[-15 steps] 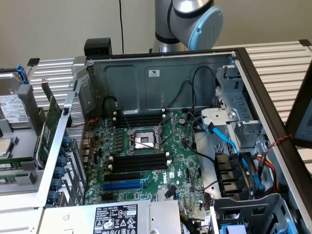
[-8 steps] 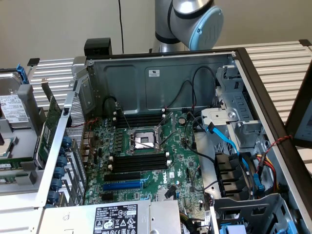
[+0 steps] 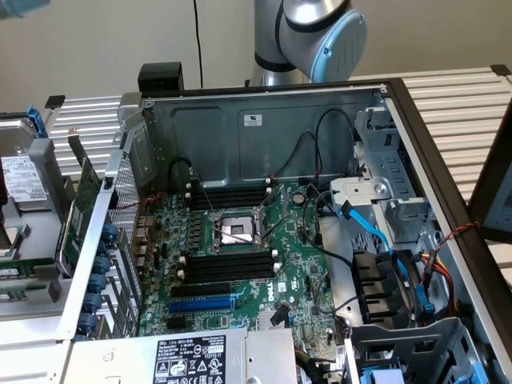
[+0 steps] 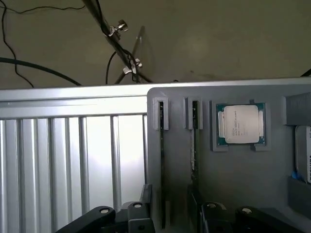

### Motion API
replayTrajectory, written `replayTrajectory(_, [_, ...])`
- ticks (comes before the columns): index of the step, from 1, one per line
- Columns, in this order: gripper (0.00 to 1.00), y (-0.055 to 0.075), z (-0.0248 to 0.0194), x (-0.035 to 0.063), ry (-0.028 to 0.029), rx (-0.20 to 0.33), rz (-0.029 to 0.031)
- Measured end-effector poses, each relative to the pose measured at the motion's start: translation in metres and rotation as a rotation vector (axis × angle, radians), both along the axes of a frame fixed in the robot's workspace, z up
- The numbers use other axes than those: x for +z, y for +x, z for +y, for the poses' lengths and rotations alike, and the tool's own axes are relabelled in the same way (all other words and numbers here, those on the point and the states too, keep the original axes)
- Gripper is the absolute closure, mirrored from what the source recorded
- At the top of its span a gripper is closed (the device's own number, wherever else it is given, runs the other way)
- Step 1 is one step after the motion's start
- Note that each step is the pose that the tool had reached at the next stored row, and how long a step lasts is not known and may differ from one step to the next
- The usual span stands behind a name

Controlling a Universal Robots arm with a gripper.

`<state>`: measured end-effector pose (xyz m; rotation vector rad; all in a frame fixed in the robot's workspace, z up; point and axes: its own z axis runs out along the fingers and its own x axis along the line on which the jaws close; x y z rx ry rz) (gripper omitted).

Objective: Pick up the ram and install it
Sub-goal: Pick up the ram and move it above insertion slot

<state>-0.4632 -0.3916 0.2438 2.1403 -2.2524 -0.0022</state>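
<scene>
Two dark fingers point(image 4: 103, 214) of the pincer point(image 4: 170, 219) stand wide apart in the wrist view, gripping nothing, over a gray holder point(image 4: 233, 179) that lies on the ribbed metal counter point(image 4: 73, 160). Two narrow slots run side by side in that holder. The ram point(image 4: 194, 145) stands on edge in the slot nearer the processor point(image 4: 240, 124), showing just a thin green line. The other slot point(image 4: 162, 145) passes through the gap between the fingers, and what sits in it is too dark to tell. The processor rests flat in its own square recess, just beside the ram's slot, with a strip of gray wall between them. The holder's rounded corner and straight edge meet the counter's ribs close beside the outer slot. In the exterior view the arm point(image 3: 316, 32) rises behind the far wall of an open computer case point(image 3: 216, 136). Inside, the motherboard point(image 3: 296, 240) lies flat, with black memory slots point(image 3: 228, 264) in two banks, one on each side of the processor socket point(image 3: 236, 232). The space straight above the banks is open, while black cables point(image 3: 320, 136) and a blue cable point(image 3: 368, 228) crowd the exterior view's right side, bordered by the case's dark rim point(image 3: 432, 152).
</scene>
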Motion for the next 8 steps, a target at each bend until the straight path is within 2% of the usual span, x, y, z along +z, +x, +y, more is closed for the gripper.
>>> replayTrajectory(8, [0.58, 0.000, -0.0022, -0.0145, -0.0001, -0.002, -0.0049])
